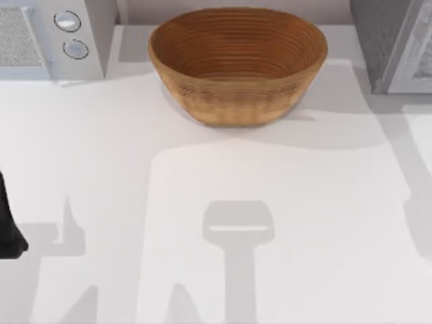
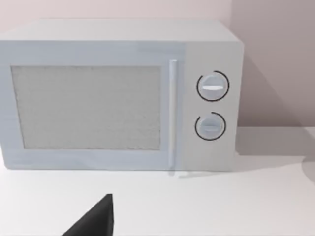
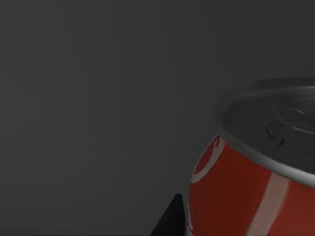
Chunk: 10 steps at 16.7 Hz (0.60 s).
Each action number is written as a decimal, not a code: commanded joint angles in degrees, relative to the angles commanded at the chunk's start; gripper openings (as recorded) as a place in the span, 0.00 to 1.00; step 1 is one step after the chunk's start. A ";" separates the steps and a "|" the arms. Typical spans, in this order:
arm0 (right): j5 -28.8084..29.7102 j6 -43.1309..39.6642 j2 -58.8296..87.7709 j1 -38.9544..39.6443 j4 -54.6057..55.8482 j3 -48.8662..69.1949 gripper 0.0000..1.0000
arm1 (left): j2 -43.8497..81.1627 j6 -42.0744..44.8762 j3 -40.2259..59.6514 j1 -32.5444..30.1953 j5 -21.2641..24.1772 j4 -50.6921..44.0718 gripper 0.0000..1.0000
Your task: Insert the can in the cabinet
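The can (image 3: pixel 256 172) is red with white lettering and a silver top, and it stands close in the right wrist view. My right gripper (image 3: pixel 236 228) is shut on it, and one of its dark fingers (image 3: pixel 170 222) lies against the can's side. Behind the can there is only a plain dark grey surface. The cabinet (image 1: pixel 388 47) stands at the table's back right, with a dark speckled side and a light grey framed door. My left arm (image 1: pixel 8 229) is parked at the table's left edge.
A brown woven basket (image 1: pixel 237 64) sits at the back middle of the white table (image 1: pixel 202 202). At the back left stands a light grey appliance with two round knobs (image 1: pixel 40 37), which faces the left wrist camera (image 2: pixel 118 98).
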 joint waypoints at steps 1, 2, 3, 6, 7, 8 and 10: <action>-0.11 -0.02 1.27 -0.15 -0.44 1.70 0.00 | 0.00 0.00 0.00 0.00 0.00 0.00 1.00; -0.22 -0.02 2.55 -0.30 -0.87 3.42 0.00 | 0.00 0.00 0.00 0.00 0.00 0.00 1.00; -0.33 -0.03 3.84 -0.44 -1.31 5.15 0.00 | 0.00 0.00 0.00 0.00 0.00 0.00 1.00; -0.72 -0.02 7.85 -0.87 -2.69 10.52 0.00 | 0.00 0.00 0.00 0.00 0.00 0.00 1.00; -0.88 -0.02 9.13 -1.04 -3.13 12.33 0.00 | 0.00 0.00 0.00 0.00 0.00 0.00 1.00; -1.03 -0.03 10.26 -1.21 -3.52 13.94 0.00 | 0.00 0.00 0.00 0.00 0.00 0.00 1.00; -1.22 -0.02 11.80 -1.51 -4.05 15.92 0.00 | 0.00 0.00 0.00 0.00 0.00 0.00 1.00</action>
